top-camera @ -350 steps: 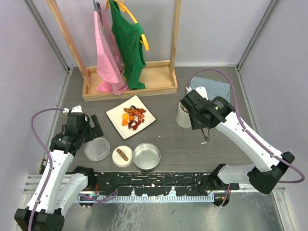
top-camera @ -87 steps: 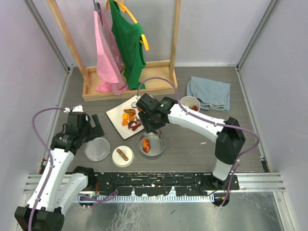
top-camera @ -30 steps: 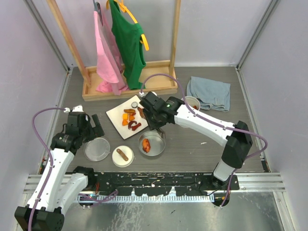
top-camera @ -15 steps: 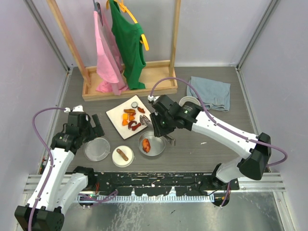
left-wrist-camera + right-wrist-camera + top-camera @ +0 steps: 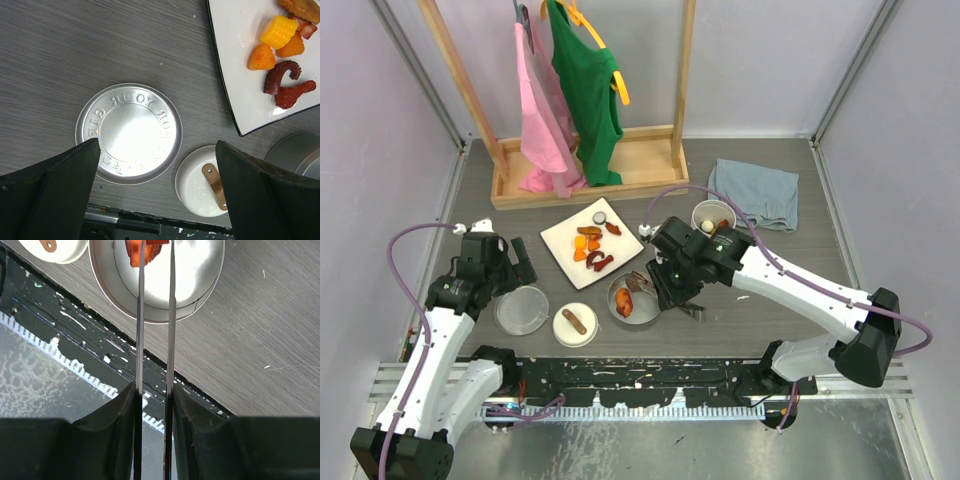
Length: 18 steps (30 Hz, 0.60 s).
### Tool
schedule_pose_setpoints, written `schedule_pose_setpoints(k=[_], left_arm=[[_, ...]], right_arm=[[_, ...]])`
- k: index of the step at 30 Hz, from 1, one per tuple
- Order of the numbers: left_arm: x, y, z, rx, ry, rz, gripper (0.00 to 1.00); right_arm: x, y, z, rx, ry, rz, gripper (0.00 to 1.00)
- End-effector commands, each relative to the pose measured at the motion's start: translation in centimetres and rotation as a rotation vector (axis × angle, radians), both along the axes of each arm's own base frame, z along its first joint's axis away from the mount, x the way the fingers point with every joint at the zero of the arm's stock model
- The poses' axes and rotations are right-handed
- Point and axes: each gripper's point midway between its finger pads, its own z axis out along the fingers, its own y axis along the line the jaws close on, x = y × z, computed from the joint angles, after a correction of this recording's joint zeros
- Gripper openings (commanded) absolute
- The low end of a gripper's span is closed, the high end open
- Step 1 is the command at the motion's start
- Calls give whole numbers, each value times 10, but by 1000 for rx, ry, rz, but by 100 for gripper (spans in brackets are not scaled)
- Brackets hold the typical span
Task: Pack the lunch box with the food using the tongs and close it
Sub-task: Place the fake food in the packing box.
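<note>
Swung right fingers (image 5: 120,412) from plate (image 5: 560,243) to tin (image 5: 200,290), lower centre | clamped on tongs (image 5: 139,330), red piece (image 5: 157,242) pinched above tin | left fingers (image 5: 55,185) wide, empty, over lid (image 5: 129,132) | second piece looked ready to drop.

Bright, even light from overhead fills the cell. Shadows under the arms on the table (image 5: 720,325) are short and soft. White glare blooms in the middle of the flat lid (image 5: 128,133) and across the tin (image 5: 200,270). The table grain reads sharp, while the left gripper (image 5: 157,145) looms dark and soft-edged in the lower corners. The tongs (image 5: 140,315) catch thin bright streaks.
</note>
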Motion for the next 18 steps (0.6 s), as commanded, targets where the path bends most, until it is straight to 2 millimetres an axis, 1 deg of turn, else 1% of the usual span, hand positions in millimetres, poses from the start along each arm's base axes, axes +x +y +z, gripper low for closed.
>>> schedule_pose_setpoints(k=[1,5,9,15,18], left_arm=[[10,-1,12,-15,-65,5,100],[10,-1,12,-12,-60,7,100],[10,0,12,-11,-60,9,100],[10,0,12,-11,-61,9,100],[10,-1,12,-11,-60,8,100]], right_arm=[[-4,4,-1,9,2,31,36],[2,11,-7,-3,-5,20,36],[3,14,-14,-28,0,24,38],[6,13,-20,-55,-11,16,40],[8,13,-20,-58,-19,6,42]])
